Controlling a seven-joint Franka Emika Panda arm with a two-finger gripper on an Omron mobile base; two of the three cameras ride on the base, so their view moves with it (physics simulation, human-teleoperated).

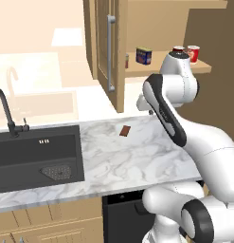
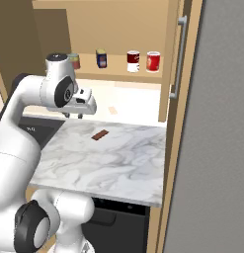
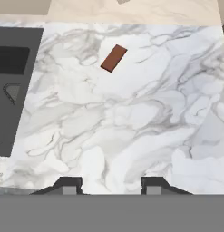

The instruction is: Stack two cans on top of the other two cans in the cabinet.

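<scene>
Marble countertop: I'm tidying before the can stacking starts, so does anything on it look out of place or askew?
One thing stands out: a small flat brown rectangular block lies alone on the white marble countertop, turned diagonally to the counter's edges, right of the dark sink. Nothing looks spilled or damaged.

Four cans (image 2: 128, 61) are standing side by side on the cabinet shelf (image 2: 118, 75). A small bar (image 2: 99, 135) is lying on the counter (image 2: 108, 163) below, right of the sink (image 1: 35, 156).
</scene>
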